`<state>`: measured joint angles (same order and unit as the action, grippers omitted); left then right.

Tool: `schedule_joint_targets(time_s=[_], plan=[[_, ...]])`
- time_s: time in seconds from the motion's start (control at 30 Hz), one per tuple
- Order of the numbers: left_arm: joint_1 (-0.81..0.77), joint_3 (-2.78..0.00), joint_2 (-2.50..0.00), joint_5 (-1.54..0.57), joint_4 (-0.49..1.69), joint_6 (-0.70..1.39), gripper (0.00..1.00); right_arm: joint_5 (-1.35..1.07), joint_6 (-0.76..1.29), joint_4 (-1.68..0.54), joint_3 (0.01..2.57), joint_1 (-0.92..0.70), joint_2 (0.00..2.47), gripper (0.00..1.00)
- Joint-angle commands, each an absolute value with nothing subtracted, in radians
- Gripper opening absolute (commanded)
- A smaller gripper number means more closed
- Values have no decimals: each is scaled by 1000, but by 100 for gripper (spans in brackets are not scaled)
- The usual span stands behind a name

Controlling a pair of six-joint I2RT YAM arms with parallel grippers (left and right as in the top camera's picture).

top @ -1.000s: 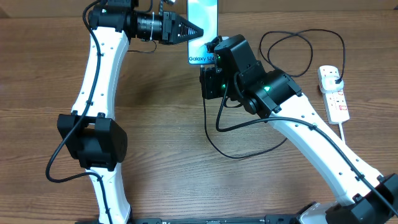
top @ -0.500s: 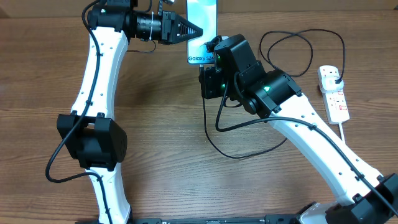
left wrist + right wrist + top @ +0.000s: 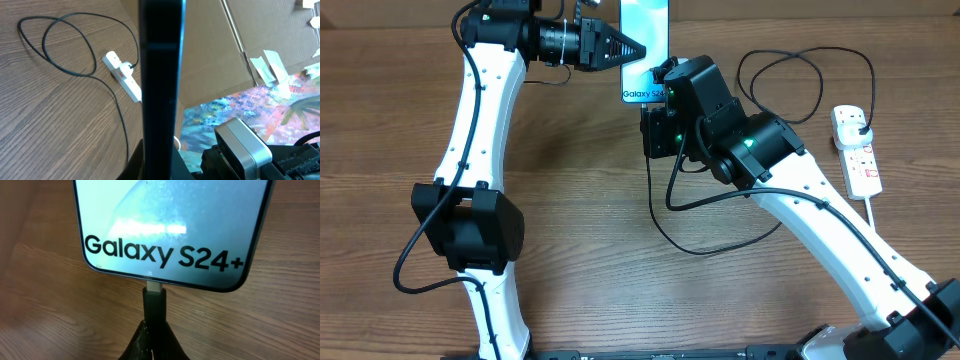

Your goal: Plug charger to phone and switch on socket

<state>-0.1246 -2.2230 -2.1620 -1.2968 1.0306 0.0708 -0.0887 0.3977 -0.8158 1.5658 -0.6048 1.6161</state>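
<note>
Since a second ago the right gripper (image 3: pixel 154 339), pinched on the charger (image 3: pixel 154 302) tip, has stayed still under the phone (image 3: pixel 170 225), which is clamped by the left gripper (image 3: pixel 632 48). Metal is seen showing at the port, so seating is judged unfinished, and the socket (image 3: pixel 857 150) is left unswitched.

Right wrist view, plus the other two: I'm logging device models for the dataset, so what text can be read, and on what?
"Galaxy S24+": black letters on the screen of the phone, right wrist view.
"Galaxy S2": the same line seen from overhead, its end hidden.
Red markings on the power strip: too small to read.
Connector of the charger: no text on it.
Left wrist view: nothing readable.
</note>
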Motion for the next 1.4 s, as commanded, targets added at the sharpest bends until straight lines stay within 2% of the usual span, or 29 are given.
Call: schedule_joint_targets(time_s=[0.0, 0.73, 1.37], plan=[[-131, -2235, -2151, -1335, 1039, 58, 4, -42, 423, -772, 1579, -600, 1615, 4], [-131, -2235, -2151, -1334, 1040, 75, 4, -41, 445, -734, 1579, -600, 1615, 4], [-131, -2235, -2151, -1327, 1044, 75, 4, 51, 446, -746, 1579, -600, 1615, 4]])
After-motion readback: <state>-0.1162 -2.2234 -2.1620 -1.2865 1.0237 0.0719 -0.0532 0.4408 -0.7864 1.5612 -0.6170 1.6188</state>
